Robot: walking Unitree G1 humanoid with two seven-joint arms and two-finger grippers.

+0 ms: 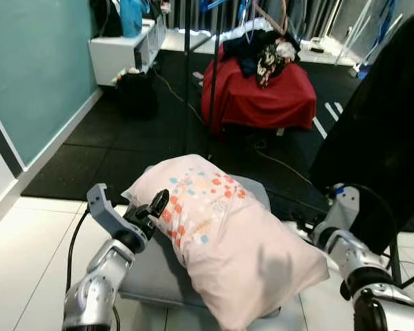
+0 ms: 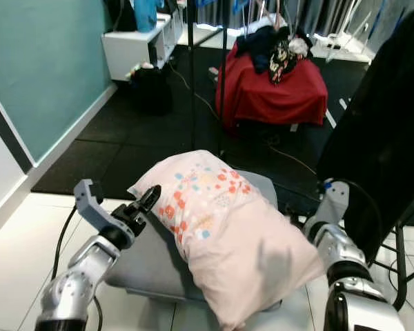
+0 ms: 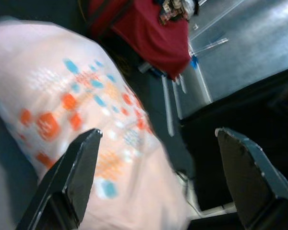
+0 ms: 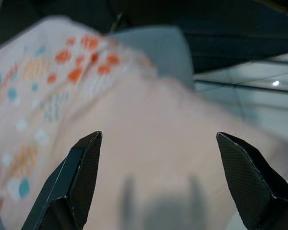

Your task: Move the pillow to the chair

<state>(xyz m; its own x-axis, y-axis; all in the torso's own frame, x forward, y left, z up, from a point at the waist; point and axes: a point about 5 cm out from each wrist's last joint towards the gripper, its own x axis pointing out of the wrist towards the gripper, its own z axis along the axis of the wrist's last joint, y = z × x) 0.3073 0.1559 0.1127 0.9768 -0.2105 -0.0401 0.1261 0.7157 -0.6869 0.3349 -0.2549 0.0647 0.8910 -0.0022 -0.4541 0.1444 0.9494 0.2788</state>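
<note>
A pale pink pillow [image 1: 221, 227] with orange and blue print lies slantwise on the grey padded seat of a chair [image 1: 148, 272], its near end hanging over the seat's front. My left gripper [image 1: 154, 205] is at the pillow's left edge, open, its fingers [image 3: 81, 167] spread over the printed fabric. My right arm [image 1: 345, 245] reaches in from the right; the pillow hides its fingertips in the eye views. The right gripper [image 4: 158, 139] is open, with the plain pink part of the pillow between the wide-set fingers [image 4: 79, 172]. Neither gripper is closed on the fabric.
A large black shape [image 1: 383, 131] rises right beside the seat. Ahead stand a thin black pole [image 1: 187, 76] and a red-covered seat [image 1: 265, 93] piled with clothes. A white shelf [image 1: 121, 52] and black bag [image 1: 134, 89] are at the far left by the teal wall.
</note>
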